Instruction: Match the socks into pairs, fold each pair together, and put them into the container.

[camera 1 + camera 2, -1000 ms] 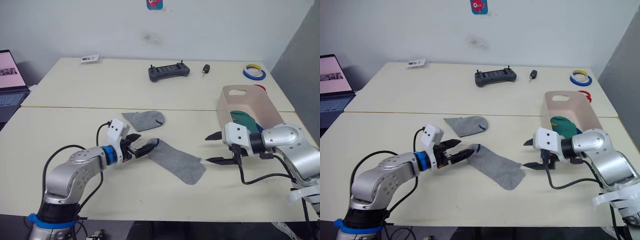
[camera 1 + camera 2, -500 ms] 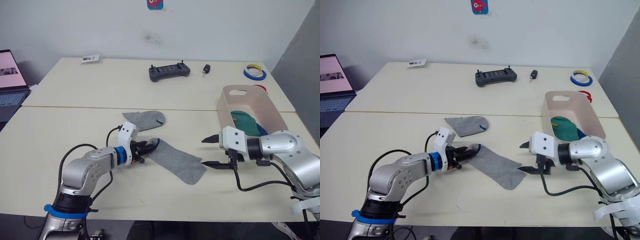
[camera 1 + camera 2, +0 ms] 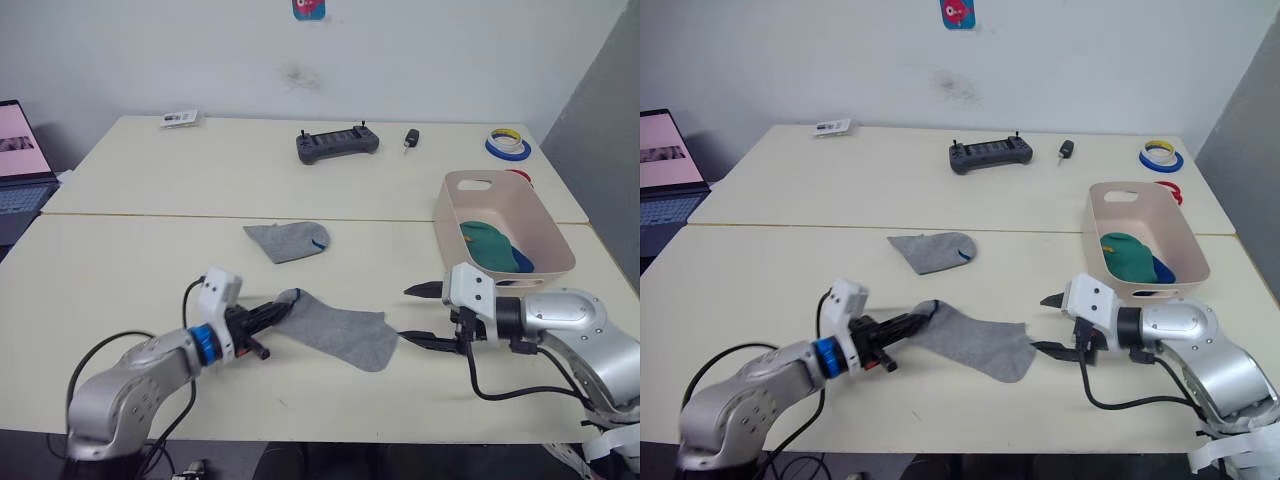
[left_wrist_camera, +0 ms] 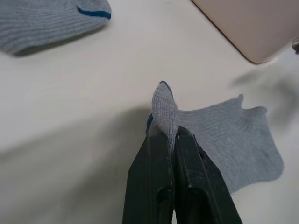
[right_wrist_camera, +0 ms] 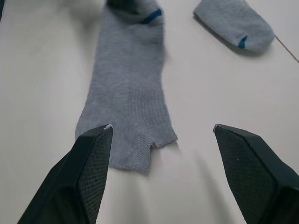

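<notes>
The toe end of a grey sock (image 3: 335, 331) is pinched tight in the left gripper (image 3: 272, 312), and that end is lifted a little off the tabletop (image 3: 120, 270) while the rest of the sock lies flat, stretched out to the right. From the left wrist view the two fingers (image 4: 161, 177) are seen pressed together with a fold of grey knit caught between them. The right gripper (image 3: 420, 316) is held wide apart just beyond the sock's cuff end, one finger on the far side and one on the near side, with nothing gripped; in the right wrist view the cuff is framed between them. The second grey sock (image 3: 288, 241) is left lying alone farther back on the tabletop, well apart from both grippers. The container (image 3: 497, 235) stands at the right, and a green and a blue bundle are already seen inside it, so the grey pair is judged to be the last one. The step in hand is judged to be the gathering of the grey pair. The next move is likely to call for the right gripper to be closed on the cuff end of the held sock, so that it is held at both ends. A slack grip could let the knit slip.
</notes>
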Controlling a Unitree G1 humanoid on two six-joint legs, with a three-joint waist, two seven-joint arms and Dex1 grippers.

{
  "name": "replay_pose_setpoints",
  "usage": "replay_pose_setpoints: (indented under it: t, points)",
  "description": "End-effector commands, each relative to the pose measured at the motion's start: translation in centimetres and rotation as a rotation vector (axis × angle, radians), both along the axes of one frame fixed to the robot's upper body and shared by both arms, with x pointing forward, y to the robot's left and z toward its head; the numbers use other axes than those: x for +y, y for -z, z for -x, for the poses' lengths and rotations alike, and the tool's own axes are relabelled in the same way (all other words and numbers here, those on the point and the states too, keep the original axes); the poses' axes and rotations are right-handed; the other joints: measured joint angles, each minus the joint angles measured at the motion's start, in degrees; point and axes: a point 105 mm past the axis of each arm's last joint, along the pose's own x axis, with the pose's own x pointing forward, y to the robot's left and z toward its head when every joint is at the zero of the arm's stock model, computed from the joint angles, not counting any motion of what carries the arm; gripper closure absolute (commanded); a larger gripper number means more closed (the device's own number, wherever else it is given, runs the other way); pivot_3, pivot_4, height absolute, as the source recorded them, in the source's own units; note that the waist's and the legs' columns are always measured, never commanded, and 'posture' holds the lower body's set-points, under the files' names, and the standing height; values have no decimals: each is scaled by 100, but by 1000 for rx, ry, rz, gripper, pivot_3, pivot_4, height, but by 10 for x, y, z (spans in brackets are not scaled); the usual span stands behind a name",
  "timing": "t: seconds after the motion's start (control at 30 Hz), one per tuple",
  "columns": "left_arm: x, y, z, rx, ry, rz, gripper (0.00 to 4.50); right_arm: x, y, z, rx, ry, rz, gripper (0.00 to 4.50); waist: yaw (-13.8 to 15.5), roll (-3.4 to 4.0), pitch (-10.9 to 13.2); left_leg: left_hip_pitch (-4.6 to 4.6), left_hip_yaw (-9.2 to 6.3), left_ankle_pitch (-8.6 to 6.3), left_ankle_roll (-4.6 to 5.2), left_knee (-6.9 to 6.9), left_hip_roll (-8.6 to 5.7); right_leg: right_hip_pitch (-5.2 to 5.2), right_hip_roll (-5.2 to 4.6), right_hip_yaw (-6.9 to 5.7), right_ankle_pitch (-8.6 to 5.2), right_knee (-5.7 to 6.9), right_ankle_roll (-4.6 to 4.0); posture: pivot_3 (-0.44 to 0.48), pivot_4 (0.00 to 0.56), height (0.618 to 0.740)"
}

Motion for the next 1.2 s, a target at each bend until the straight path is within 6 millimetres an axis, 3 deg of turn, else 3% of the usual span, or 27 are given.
replay_pose_setpoints:
  t: [0.03, 0.37, 0.47, 0.53, 0.73, 0.77, 1.03, 1.2]
  points:
    - [5, -8, 11, -59, -53, 55, 4471, 7, 9, -2, 45, 107, -40, 772, 3, 0, 0, 0, 1, 0, 0, 0, -1, -1, 0, 1, 0, 1, 0, 0, 150, 740]
    - [9, 8, 21, -63, -169, 101, 4471, 32, 41, 0, 119, 206, -74, 772, 8, -1, -1, 0, 1, -1, 1, -1, -5, -1, -1, 1, 0, 0, 1, 0, 150, 740]
    - [9, 9, 22, -68, -175, 98, 4500, 31, 55, 8, 154, 179, -24, 1420, 8, -1, -1, 0, 3, -1, 2, -1, -6, -1, -1, 2, 0, -2, 1, 0, 150, 740]
    - [10, 10, 23, -68, -179, 93, 4500, 27, 61, 11, 148, 164, 17, 2114, 6, -1, -2, 1, 4, -2, 2, -1, -6, -1, -1, 2, 0, -2, 1, 0, 150, 740]
    - [13, 12, 31, -64, -185, 82, 4500, 30, 54, 11, 122, 115, 10, 4318, 3, -3, -3, 3, 2, -2, 3, -4, -3, 0, 2, 2, -1, -3, 1, 0, 150, 740]
    - [13, 12, 33, -62, -185, 81, 4500, 31, 52, 11, 120, 108, 4, 4440, 3, -3, -3, 3, 3, -2, 3, -4, -3, 0, 2, 3, -1, -3, 1, 0, 150, 740]
    - [11, 12, 42, -54, -180, 80, 4500, 29, 43, 16, 156, 51, -10, 4440, 3, -3, -3, 2, 3, -2, 3, -4, -4, 0, 2, 3, -1, -5, 1, 0, 150, 740]
    - [4, 15, 54, -28, -149, 86, 4500, 13, 39, 22, 194, 36, 30, 4440, 5, -3, -3, 1, 3, -3, 3, -4, -5, 0, 2, 3, -1, -6, 1, 0, 150, 740]
